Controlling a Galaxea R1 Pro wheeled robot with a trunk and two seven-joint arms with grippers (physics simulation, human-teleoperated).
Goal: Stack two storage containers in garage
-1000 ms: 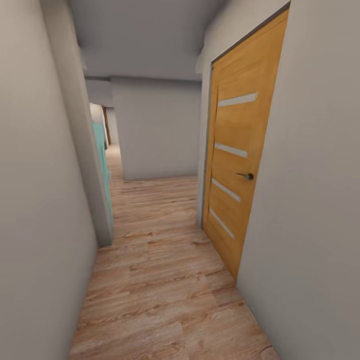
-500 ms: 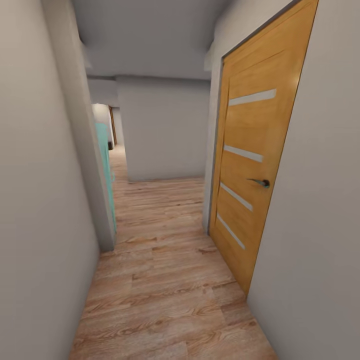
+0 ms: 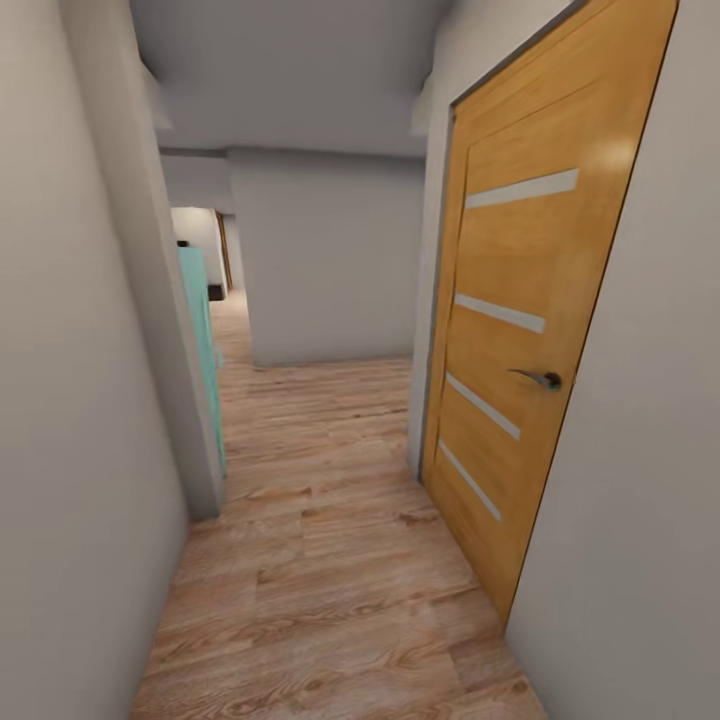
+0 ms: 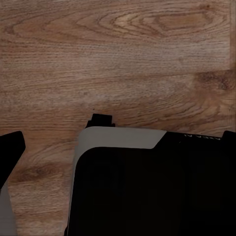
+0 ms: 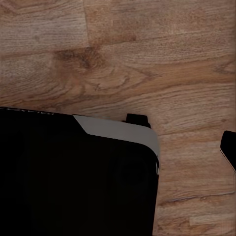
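A: Now, left to right: grey wall [image 3: 70, 420], teal panel [image 3: 200, 340] at the opening, plank floor [image 3: 330, 560], orange door [image 3: 520, 330] on the right.

B: Change from a second ago?

A: Door looms larger and sits further right; camera has advanced down the corridor. Transit step, I judge.

B: Containers? Grippers?

A: Neither container is in view here. Wrist views look down at planks and the dark robot base [image 4: 147, 187]; finger state cannot be told.
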